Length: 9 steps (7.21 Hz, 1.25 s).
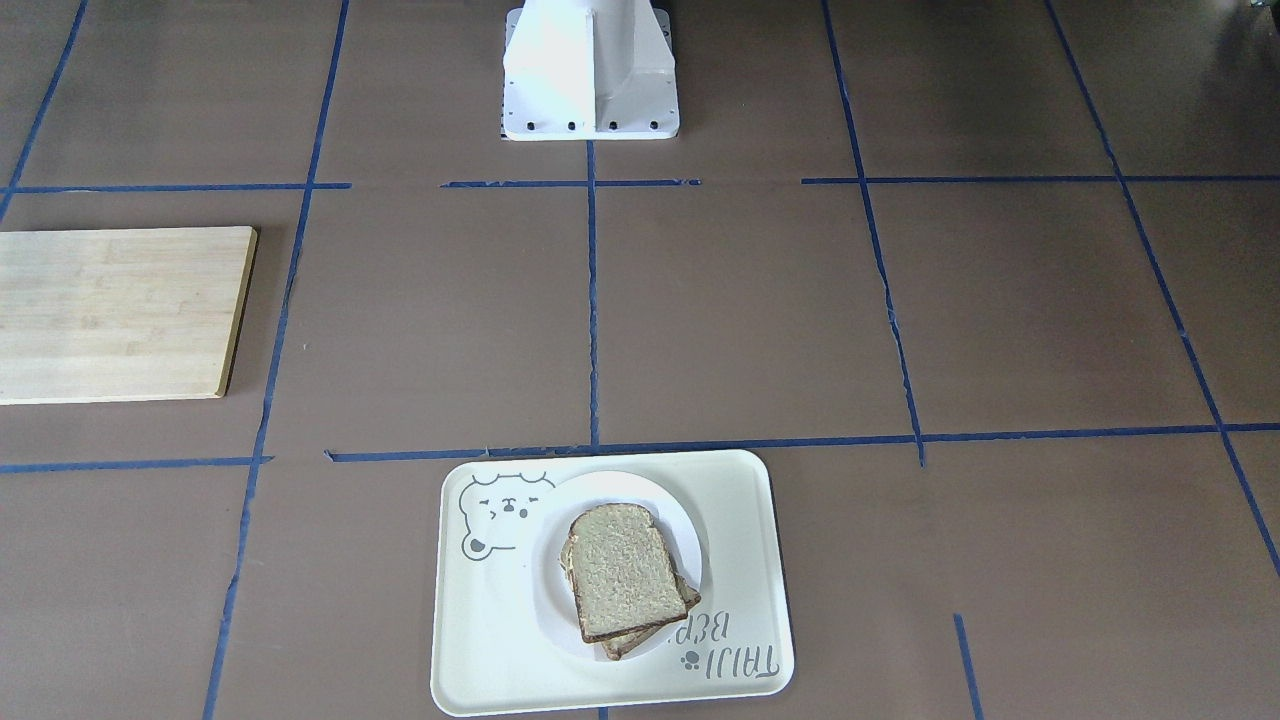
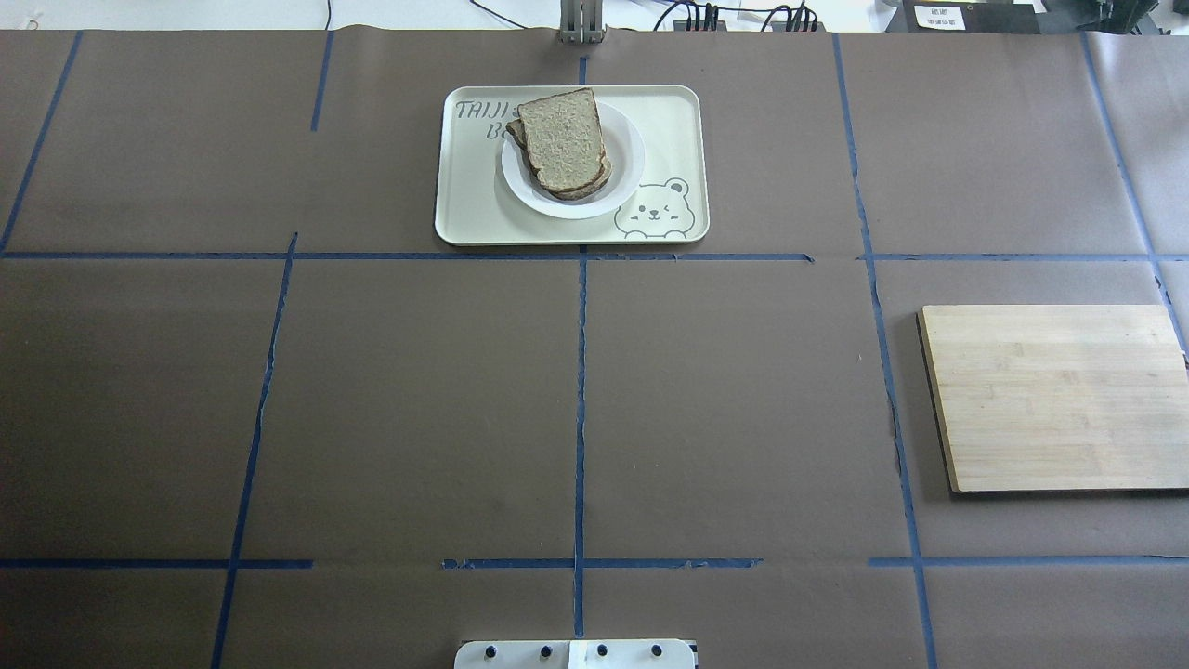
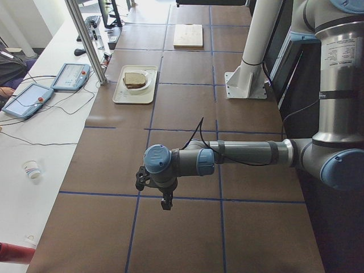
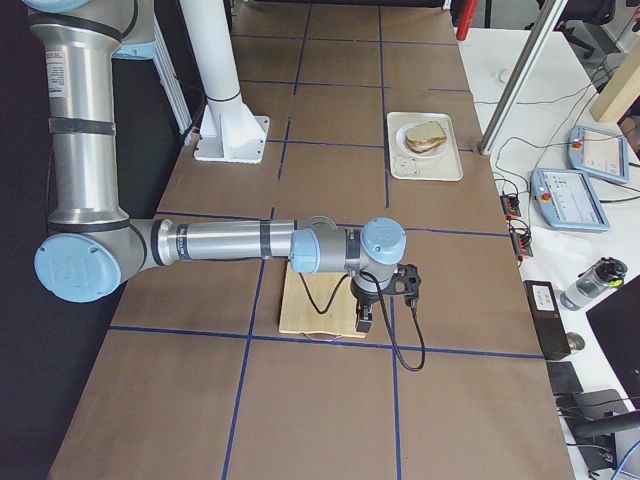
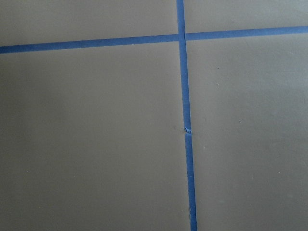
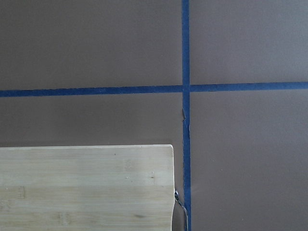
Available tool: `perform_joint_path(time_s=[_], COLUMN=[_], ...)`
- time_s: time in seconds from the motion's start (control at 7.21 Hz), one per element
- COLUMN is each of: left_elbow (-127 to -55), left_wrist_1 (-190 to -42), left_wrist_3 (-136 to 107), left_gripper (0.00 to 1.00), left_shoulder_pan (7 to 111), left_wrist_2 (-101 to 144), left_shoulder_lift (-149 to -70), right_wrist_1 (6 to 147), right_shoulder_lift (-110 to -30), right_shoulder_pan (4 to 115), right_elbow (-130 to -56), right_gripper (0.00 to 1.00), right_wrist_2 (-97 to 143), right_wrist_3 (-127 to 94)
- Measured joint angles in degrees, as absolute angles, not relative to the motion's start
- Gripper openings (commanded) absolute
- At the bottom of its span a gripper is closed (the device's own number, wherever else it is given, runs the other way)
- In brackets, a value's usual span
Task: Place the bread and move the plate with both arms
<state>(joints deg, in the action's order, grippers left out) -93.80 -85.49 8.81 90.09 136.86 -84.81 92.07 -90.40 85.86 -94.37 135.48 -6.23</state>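
The left arm (image 3: 244, 153), a grey tubular arm with pale blue joint caps, reached out level over the brown paper-covered table (image 2: 418, 400). Its slim black left gripper (image 3: 166, 203) pointed down above bare paper, near a crossing of blue tape lines (image 5: 182, 36). Whether its jaws were released or clenched could not be told. The matching right arm (image 4: 220, 242) also stretched out level. Its slim black right gripper (image 4: 364, 322) hung over one edge of a pale rectangular wooden board (image 2: 1054, 395). The state of that gripper could not be told either.

The bread (image 1: 625, 572), a plain speckled slice with a dark brown crust, lay well apart from both grippers, out towards the table's far side from the robot. It rested on top of another slice whose edge showed beneath it. Both sat on the small round white plate (image 2: 627, 153). The plate stood inside a cream rectangular tray with a bear drawing (image 2: 474, 204). Neither gripper touched bread, plate or tray. The white boxy pedestal (image 1: 590, 70) stood between the two arms.
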Motion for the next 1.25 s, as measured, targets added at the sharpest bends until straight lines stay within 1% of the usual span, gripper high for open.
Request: perform_joint_path(time_s=[0.28,0.83,1.25], left_elbow=[-94.02,-94.68,-94.7], left_wrist_1=[-84.06,-83.6,-83.58], left_wrist_3=[10.16,10.35,10.29], left_gripper=[1.0,1.0,1.0], left_shoulder_pan=[91.65,92.02,92.02], left_wrist_2=[136.87,136.93,136.93], left_shoulder_lift=[-84.93,-85.29,-85.34], right_wrist_1=[92.35,92.1,92.11], right_shoulder_lift=[-90.53,-97.0,-98.08], right_shoulder_pan=[87.83,90.66,90.74], right_elbow=[-94.25,-97.0,-98.03], right_gripper=[1.0,1.0,1.0], right_wrist_2=[134.74,134.95,134.88], right_wrist_3=[-4.58,-2.14,-2.4])
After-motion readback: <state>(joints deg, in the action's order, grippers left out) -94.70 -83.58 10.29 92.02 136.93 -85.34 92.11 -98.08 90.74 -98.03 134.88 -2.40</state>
